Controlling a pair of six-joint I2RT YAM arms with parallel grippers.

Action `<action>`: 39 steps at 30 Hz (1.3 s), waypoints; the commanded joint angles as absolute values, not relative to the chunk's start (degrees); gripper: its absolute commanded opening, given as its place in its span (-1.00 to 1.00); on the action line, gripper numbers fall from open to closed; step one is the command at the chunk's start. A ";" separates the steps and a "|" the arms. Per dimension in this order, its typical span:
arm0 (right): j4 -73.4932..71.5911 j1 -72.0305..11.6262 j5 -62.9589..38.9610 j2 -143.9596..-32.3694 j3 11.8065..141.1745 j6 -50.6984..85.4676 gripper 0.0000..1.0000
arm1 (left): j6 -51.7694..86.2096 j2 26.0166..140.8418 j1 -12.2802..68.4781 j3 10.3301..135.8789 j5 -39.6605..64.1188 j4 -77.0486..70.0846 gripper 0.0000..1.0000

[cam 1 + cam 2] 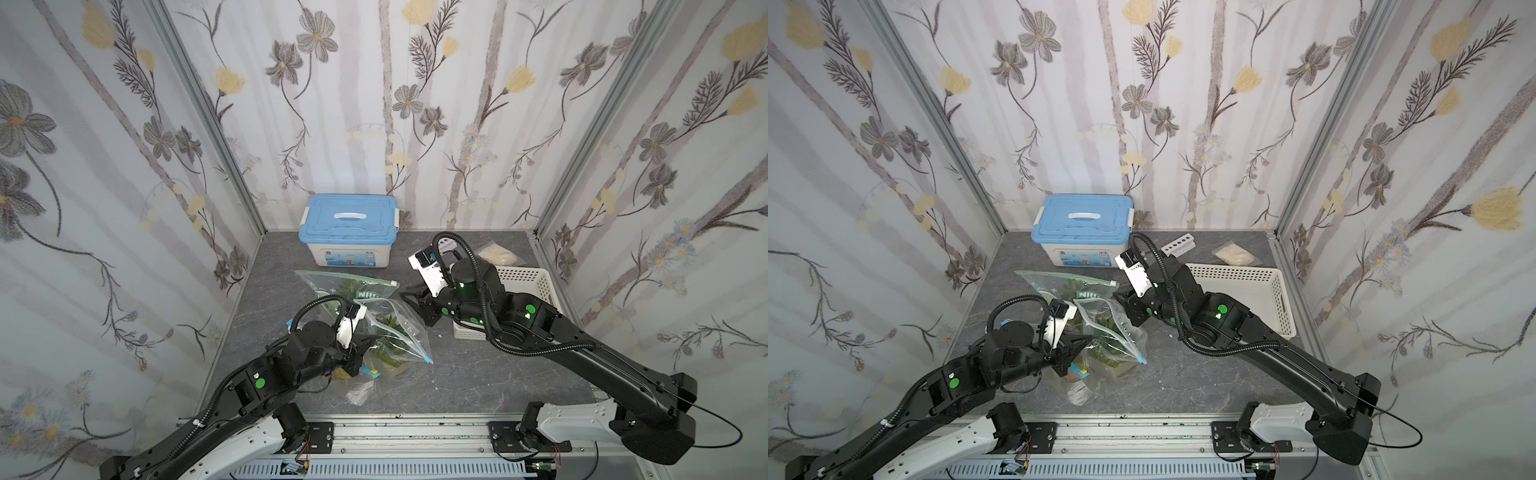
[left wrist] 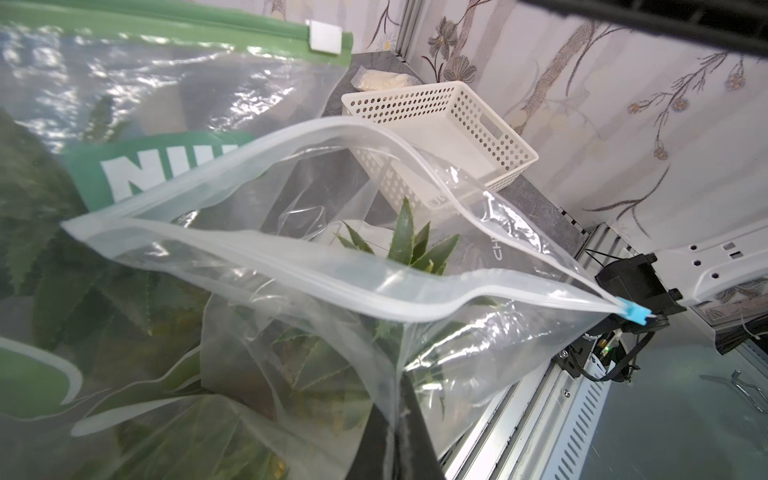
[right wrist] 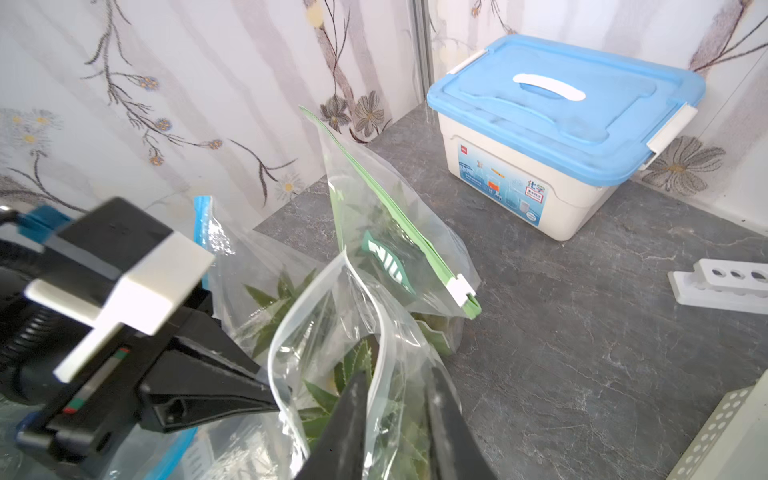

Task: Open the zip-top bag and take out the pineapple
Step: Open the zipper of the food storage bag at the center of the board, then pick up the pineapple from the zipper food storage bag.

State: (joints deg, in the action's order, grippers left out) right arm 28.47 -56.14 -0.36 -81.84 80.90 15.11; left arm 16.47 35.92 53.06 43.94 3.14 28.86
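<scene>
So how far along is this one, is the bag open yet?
Done: the zip-top bag gapes open, slider at one end. In hand: the left gripper pinches its rim; the right gripper, jaws apart, straddles another stretch of rim. Left: the pineapple sits inside, not yet lifted out.

Soft, even white light fills the booth. Both top views are bright and sharp, with only faint shadows on the grey tabletop [image 1: 478, 374] beneath the arms. Wide-angle distortion bows the aluminium corner posts [image 1: 208, 116] toward 10 and 2 o'clock. In the left wrist view, white glare streaks the green-sealed bag [image 2: 124, 70] at 10 o'clock, and a paler sheen lies on the zip-top bag [image 2: 374, 291]. In the right wrist view, the left gripper [image 3: 274, 401] at 8 o'clock and the right gripper [image 3: 397, 374] at 6 o'clock are out of focus.
</scene>
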 commanded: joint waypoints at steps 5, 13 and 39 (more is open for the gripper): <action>30.24 -59.15 -3.69 -86.68 83.47 14.64 -0.46 | 16.94 33.24 53.09 42.37 4.31 26.84 -1.00; 33.66 -61.62 -4.45 -91.04 85.58 15.65 -0.42 | 17.67 32.95 53.10 40.43 5.25 25.63 -1.00; 39.85 -64.30 4.91 -94.52 86.87 21.77 -0.27 | 18.53 29.19 53.17 37.27 4.91 26.01 -1.00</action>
